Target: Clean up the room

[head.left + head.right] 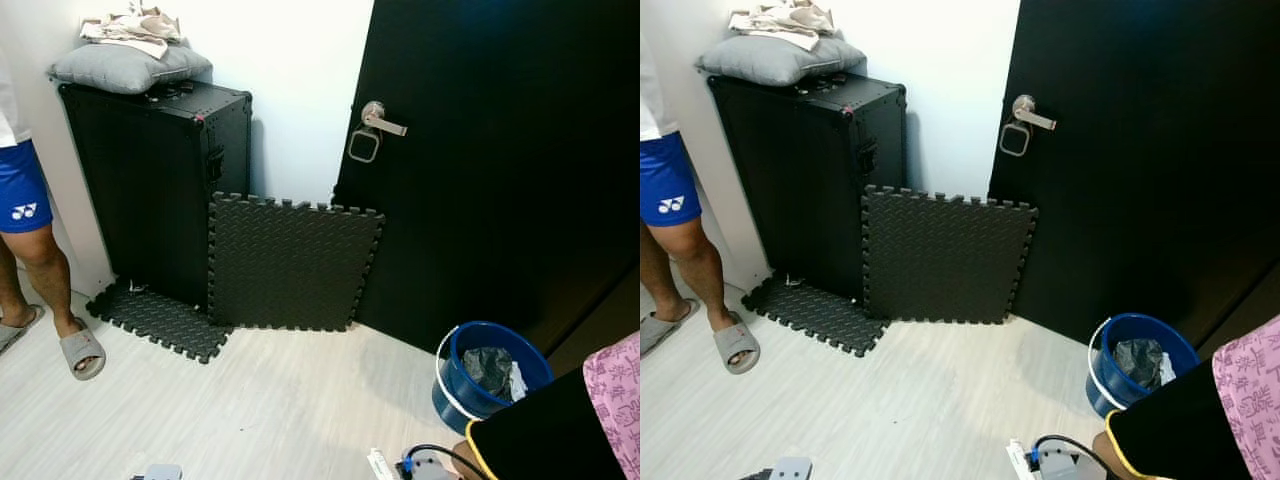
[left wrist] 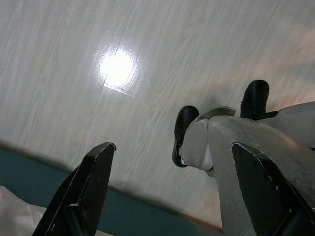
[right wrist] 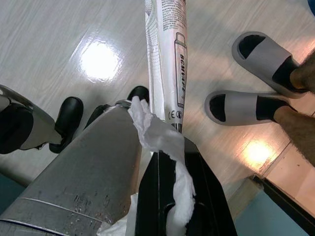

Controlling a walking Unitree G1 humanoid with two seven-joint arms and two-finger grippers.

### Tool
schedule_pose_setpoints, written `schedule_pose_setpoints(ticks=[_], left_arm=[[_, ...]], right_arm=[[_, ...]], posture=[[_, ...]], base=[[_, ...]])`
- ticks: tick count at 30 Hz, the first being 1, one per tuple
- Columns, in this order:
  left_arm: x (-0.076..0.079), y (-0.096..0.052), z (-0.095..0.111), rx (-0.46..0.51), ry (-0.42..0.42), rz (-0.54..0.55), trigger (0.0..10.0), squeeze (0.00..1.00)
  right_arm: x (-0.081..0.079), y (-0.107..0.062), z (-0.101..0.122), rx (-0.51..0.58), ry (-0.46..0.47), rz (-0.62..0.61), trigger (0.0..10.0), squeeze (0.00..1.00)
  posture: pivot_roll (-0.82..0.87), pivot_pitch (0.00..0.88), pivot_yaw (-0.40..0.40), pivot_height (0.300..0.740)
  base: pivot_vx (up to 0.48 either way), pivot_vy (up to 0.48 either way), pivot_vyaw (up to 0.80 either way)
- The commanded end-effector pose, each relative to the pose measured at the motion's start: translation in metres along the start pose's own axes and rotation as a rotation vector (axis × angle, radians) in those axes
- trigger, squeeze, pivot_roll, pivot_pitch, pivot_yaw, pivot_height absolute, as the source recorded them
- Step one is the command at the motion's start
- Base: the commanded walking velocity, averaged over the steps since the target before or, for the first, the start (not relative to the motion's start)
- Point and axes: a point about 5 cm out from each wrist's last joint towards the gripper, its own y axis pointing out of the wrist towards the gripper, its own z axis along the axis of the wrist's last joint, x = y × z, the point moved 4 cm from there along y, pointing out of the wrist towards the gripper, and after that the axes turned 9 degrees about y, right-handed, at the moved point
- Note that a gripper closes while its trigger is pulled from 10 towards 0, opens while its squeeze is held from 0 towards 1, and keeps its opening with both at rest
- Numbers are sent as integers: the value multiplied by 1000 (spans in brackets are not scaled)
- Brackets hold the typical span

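Nearest, the right gripper [image 3: 170, 196] is clamped on one white printed wrapper [image 3: 166, 73] with crumpled tissue [image 3: 165, 147] bunched at its fingers; the left gripper [image 2: 172, 191] hangs spread, holding nothing, above pale floor [image 2: 74, 39]. Beside the right arm stand two grey slippers [image 3: 256, 78] on a person's feet. Farther off sits one blue bucket [image 1: 455, 395] holding dark trash (possibly a bag) by the black door [image 1: 500, 150]. Two foam mats — one [image 1: 290, 265] upright, one [image 1: 160, 318] flat — flank one black case [image 1: 150, 180] topped by one grey cushion [image 1: 125, 65].
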Motion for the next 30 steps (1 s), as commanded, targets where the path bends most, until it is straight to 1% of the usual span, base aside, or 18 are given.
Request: schedule_pose_setpoints(ticks=[1, 8, 14, 18, 20, 25, 28, 29, 30], left_arm=[[5, 0, -1, -6, -11, -14, 10000, 0], [5, 0, -1, -5, -7, -17, 10000, 0], [4, 0, -1, -4, -2, -18, 10000, 0], [3, 0, -1, -4, 3, -18, 10000, 0], [3, 0, -1, -3, 7, -20, 10000, 0], [4, 0, 0, -3, 10, -23, 10000, 0], [5, 0, 0, -2, 14, -26, 10000, 0], [5, 0, -1, -4, 16, -28, 10000, 0], [5, 0, -1, -4, 16, -28, 10000, 0]], right_arm=[[1, -1, -4, -12, -5, -1, 10000, 0], [0, -1, -8, -19, -4, 4, 10000, 0], [-2, -1, -11, -31, -35, 26, 10000, 0], [1, -2, -8, -18, -43, 40, 10000, 0], [4, -3, -6, -11, -49, 37, 10000, 0], [5, -3, -6, -17, -48, 34, 10000, 0], [7, -3, -5, -11, -39, 17, 10000, 0], [7, -3, -6, -25, -58, 9, 10000, 0], [7, -3, -6, -25, -58, 9, 10000, 0]], posture=[[85, 0, -125, 740], [85, 0, -125, 740], [78, 0, -124, 740], [79, 0, -125, 740], [78, 0, -128, 740], [79, 0, -132, 740], [81, 0, -135, 740], [83, 0, -137, 740], [83, 0, -137, 740]], base=[[0, 0, 0], [0, 0, 0], [0, 0, 0], [246, 0, 0], [259, 0, 731], [262, 0, 708], [274, 0, 0], [289, 0, 0], [289, 0, 0]])
